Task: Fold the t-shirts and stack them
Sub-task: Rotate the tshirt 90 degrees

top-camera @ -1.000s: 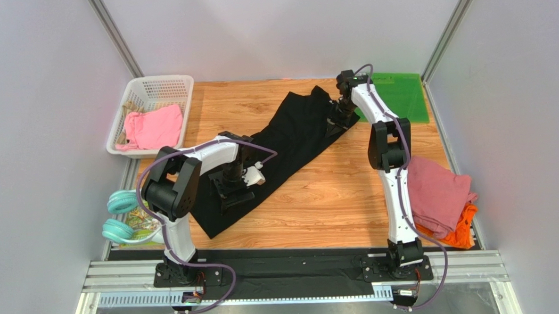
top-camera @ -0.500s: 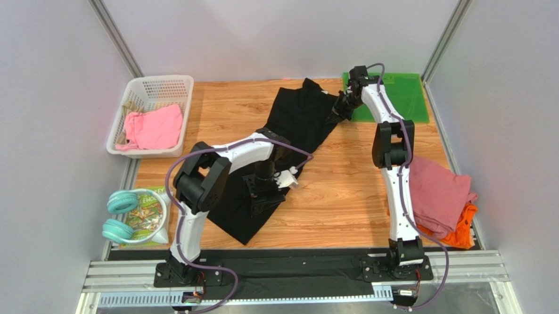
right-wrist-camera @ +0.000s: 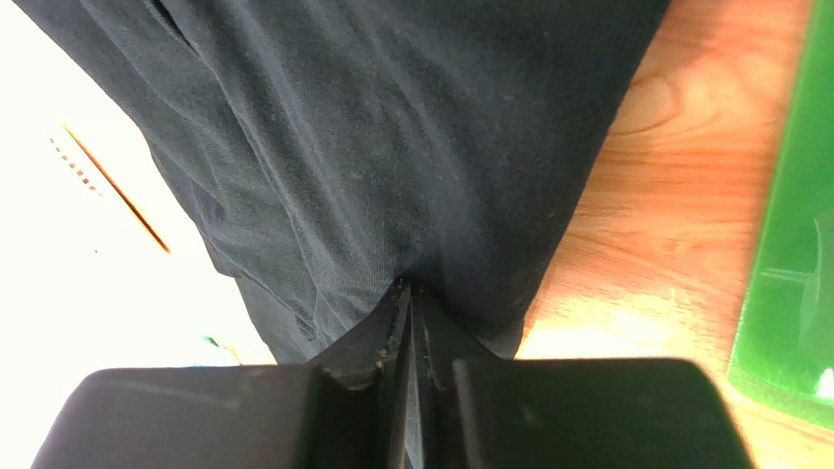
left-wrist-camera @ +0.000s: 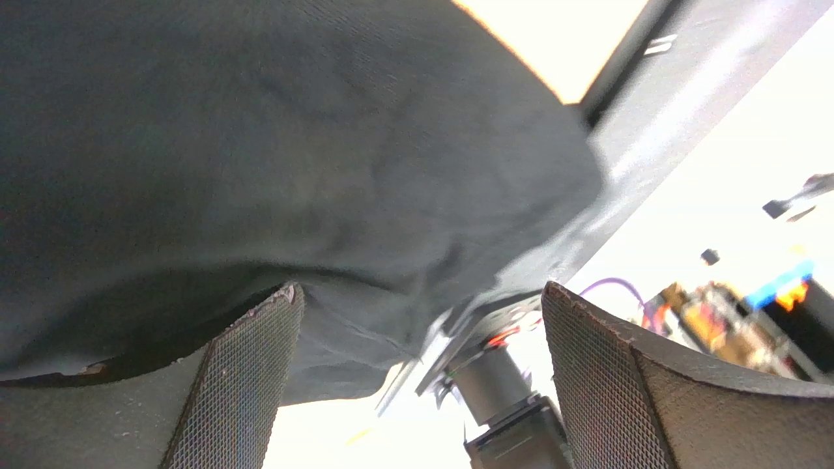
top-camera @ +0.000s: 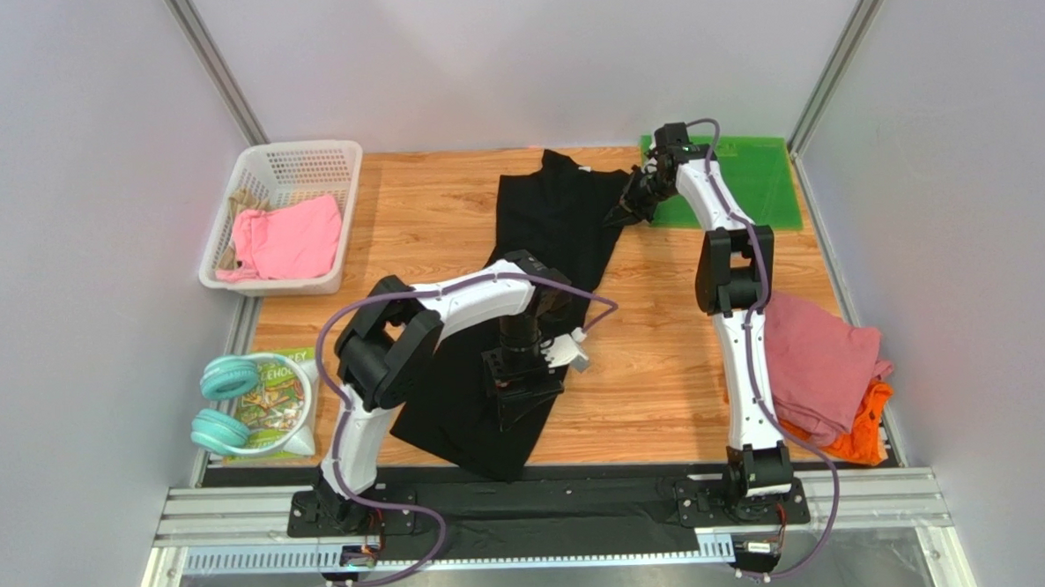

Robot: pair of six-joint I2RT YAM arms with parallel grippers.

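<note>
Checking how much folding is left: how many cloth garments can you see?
4: a black shirt spread across the table; a dusty-pink one lying on an orange one at the right edge; a bright pink one in the white basket. More could be hidden underneath.

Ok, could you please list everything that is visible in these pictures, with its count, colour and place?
black t-shirt: one, black, lying along the table's middle
pink t-shirt: one, dusty pink, right edge, on the orange t-shirt
orange t-shirt: one, orange, under the pink t-shirt
basket: one, white, far left corner
cloth: one, bright pink, in the basket
mat: one, green, far right corner
headphones: one pair, teal, near left
table: one, brown wood
left gripper: open, at the black t-shirt's near part
right gripper: pinching the black t-shirt's far edge
</note>
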